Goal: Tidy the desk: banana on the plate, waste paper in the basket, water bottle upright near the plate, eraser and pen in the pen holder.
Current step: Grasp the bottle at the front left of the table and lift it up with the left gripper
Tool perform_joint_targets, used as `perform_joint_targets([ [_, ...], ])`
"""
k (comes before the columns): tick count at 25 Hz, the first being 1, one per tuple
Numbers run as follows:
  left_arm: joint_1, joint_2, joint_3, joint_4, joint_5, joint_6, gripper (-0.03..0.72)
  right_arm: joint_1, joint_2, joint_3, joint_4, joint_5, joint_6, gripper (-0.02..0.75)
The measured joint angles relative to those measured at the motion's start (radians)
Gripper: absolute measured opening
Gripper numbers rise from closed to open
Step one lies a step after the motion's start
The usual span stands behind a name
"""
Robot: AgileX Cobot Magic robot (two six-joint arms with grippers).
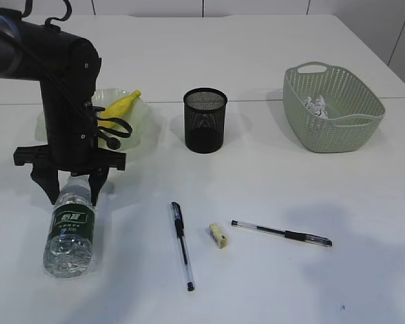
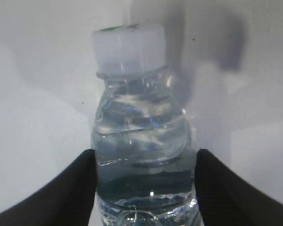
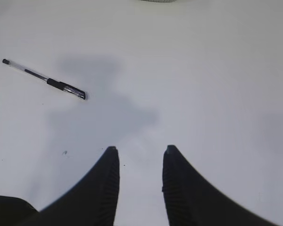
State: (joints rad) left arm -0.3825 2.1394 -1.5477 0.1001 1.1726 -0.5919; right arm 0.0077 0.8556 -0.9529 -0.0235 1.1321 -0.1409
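- Currently, bench [image 1: 270, 283]: white, carrying everything listed below.
- Water bottle [image 1: 70, 228]: lying on its side at the near left, cap toward the far side, green label facing up.
- Left gripper [image 1: 71, 190]: lowered over the bottle's neck end; the left wrist view shows a black finger [image 2: 61, 188] on either side of the bottle's shoulder, at or against the plastic. Whether they press it cannot be told.
- Right gripper [image 3: 139, 165]: above bare bench, fingers [image 3: 106, 188] parted by a small gap, grasping nothing.
- Plate [image 1: 145, 118]: pale green, far left, partly behind the left arm.
- Banana [image 1: 119, 108]: yellow, on the plate.
- Pen holder [image 1: 204, 120]: black mesh, upright, centre far.
- Basket [image 1: 332, 108]: pale green, far right, with crumpled waste paper [image 1: 317, 106] inside.
- Pens: one [image 1: 181, 244] near centre, another [image 1: 281, 233] to its right.
- Eraser [image 1: 219, 235]: small, yellowish, between the two pens.
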Motion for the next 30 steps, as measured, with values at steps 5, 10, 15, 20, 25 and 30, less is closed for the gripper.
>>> perform_joint_targets([
  [5, 0.0, 0.0, 0.0, -0.012, -0.001, 0.081, 0.45, 0.0, 0.0, 0.0, 0.0, 0.0, 0.0, 0.239],
  [10, 0.0, 0.0, -0.002, -0.02, 0.001, 0.151, 0.44, 0.0, 0.0, 0.0, 0.0, 0.0, 0.0, 0.239],
  [15, 0.0, 0.0, -0.002, -0.033, 0.011, 0.224, 0.411, 0.0, 0.0, 0.0, 0.0, 0.0, 0.002, 0.239],
  [20, 0.0, 0.0, -0.004, -0.039, 0.017, 0.261, 0.381, 0.0, 0.0, 0.0, 0.0, 0.0, 0.002, 0.239],
  [25, 0.0, 0.0, -0.004, -0.05, 0.021, 0.265, 0.365, 0.0, 0.0, 0.0, 0.0, 0.0, 0.002, 0.239],
  [30, 0.0, 0.0, -0.004, -0.056, 0.024, 0.278, 0.362, 0.0, 0.0, 0.0, 0.0, 0.0, 0.002, 0.239],
])
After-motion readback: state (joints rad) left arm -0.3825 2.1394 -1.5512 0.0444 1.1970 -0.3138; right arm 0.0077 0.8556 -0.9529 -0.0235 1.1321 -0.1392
